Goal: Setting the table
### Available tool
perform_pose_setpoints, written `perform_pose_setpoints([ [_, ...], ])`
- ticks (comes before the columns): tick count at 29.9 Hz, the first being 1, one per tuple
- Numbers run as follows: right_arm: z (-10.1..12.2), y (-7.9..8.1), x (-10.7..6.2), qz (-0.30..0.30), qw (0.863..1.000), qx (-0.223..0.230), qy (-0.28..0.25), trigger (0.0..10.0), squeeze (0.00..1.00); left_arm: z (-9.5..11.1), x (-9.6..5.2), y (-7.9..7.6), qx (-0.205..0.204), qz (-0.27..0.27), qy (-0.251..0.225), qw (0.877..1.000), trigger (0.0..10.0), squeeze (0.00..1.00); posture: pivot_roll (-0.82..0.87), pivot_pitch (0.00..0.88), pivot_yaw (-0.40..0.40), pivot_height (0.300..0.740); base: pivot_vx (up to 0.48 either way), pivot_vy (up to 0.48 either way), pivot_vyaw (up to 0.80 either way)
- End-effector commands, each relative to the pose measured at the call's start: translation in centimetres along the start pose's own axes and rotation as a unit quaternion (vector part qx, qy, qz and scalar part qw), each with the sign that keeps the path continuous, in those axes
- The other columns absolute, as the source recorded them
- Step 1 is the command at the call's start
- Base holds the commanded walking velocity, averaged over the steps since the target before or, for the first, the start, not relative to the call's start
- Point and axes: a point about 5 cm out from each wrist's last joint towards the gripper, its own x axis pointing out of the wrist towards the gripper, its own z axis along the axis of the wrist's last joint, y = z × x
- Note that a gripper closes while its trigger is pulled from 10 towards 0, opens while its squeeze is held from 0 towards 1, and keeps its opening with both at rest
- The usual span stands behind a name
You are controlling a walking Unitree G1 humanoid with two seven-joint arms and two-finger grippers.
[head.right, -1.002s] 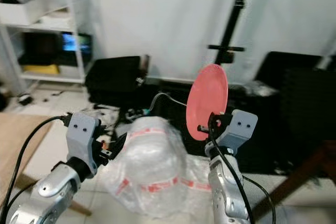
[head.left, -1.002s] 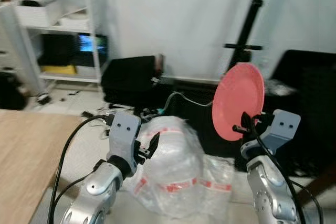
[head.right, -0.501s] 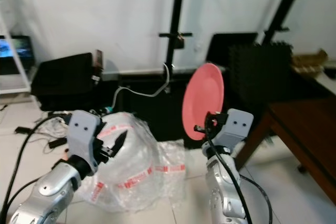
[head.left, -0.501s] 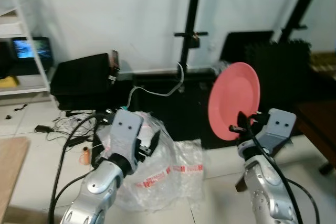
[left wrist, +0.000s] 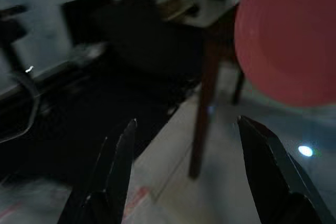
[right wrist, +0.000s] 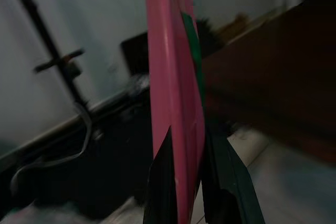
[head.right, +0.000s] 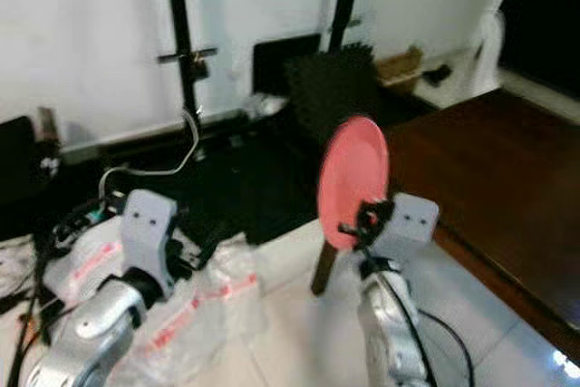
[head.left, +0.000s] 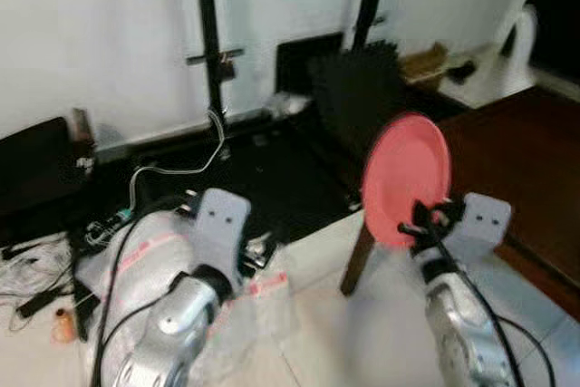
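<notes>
R gripper (head.left: 426, 220) is clamped on the lower rim of a pink plate (head.left: 405, 177), holding it upright on edge, face toward the robot's left; right wrist view shows the rim pinched between the two black fingers (right wrist: 160, 182). L gripper (left wrist: 184, 140) carries nothing, fingers spread wide, held out in front at about chest level w/ the plate in its view off to the side. A dark wooden table (head.left: 526, 151) lies ahead on the robot's right, its near leg (head.left: 356, 256) just below the plate in the head views. Crumpled clear plastic bags (head.left: 154, 251) and cables (head.left: 172, 169) litter the tile floor on the left. Step in hand, as I read it: carrying the plate over to the table. To do it well: keep the grip firm on the rim, get closer so the tabletop is within reach, then rotate the wrist to bring the plate flat before lowering, and set it well in from the edge. Watch footing near the bags and cables. Frames are blurred, so details are approx.
</notes>
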Motion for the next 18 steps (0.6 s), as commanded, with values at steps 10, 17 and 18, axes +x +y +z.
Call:
perform_pose_setpoints([
  [10, -0.05, 0.07, -0.14, 0.003, 1.0, 0.0, -0.001, 10.0, 0.0, -0.36, -0.08, -0.11, -0.013, -0.003, 0.003, 1.0, 10.0, 0.0, 0.07, 0.174, 0.035, 0.74, 0.0, 0.0, -0.8],
  [17, 0.33, 0.17, 0.01, 0.01, 1.0, -0.01, -0.009, 10.0, 0.0, -0.27, -0.06, -0.42, -0.023, -0.014, 0.0, 1.0, 10.0, 0.0, 0.07, 0.171, 0.032, 0.74, 0.0, 0.0, -0.8],
  [18, 0.36, 0.21, 0.01, 0.011, 1.0, -0.01, -0.01, 10.0, 0.0, -0.26, -0.06, -0.44, -0.025, -0.015, -0.001, 1.0, 10.0, 0.0, 0.07, 0.171, 0.032, 0.74, 0.0, 0.0, -0.8],
])
